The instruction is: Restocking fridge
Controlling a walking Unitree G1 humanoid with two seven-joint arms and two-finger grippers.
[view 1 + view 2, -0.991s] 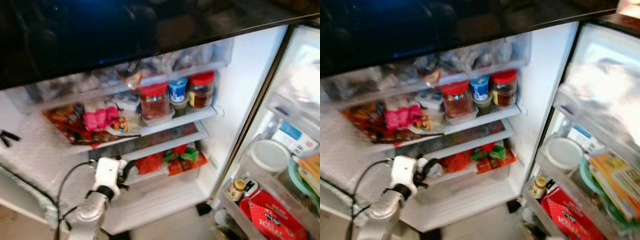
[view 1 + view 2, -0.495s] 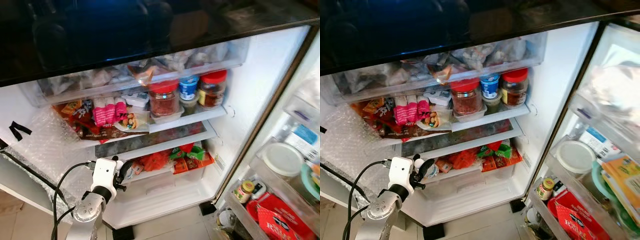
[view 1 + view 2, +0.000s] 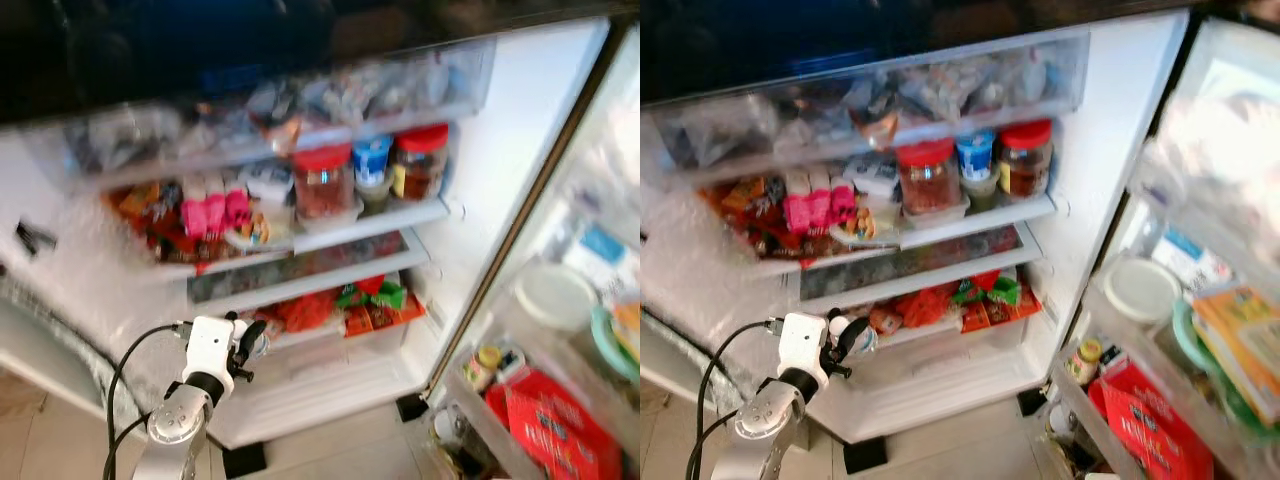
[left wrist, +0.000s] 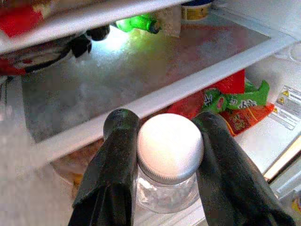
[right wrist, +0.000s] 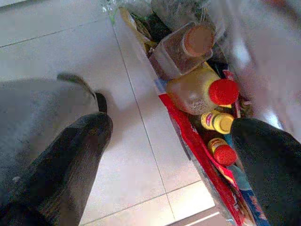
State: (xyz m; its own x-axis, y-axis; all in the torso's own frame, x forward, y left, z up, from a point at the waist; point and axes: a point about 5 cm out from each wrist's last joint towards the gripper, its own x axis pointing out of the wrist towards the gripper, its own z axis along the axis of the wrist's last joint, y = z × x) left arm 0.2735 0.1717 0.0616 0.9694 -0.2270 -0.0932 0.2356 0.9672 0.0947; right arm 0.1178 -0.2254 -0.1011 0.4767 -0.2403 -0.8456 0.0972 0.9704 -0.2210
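Observation:
My left gripper is raised in front of the open fridge's lower shelves and is shut on a clear jar with a white lid; the same jar with a white lid shows between the fingers at shelf height. Ahead of it lies a bare glass shelf with a green bottle at its back, and red and green packets in the drawer below. My right gripper hangs open beside the door bins, above the tiled floor.
Red-lidded jars and a blue tub stand on the upper shelf, snack packets to their left. The open door on the right holds a white lid, bottles and a red carton.
The camera has shifted and blurred a little; the fridge sits slightly higher in view. My left gripper still holds the jar at about the same place before the lower shelf.

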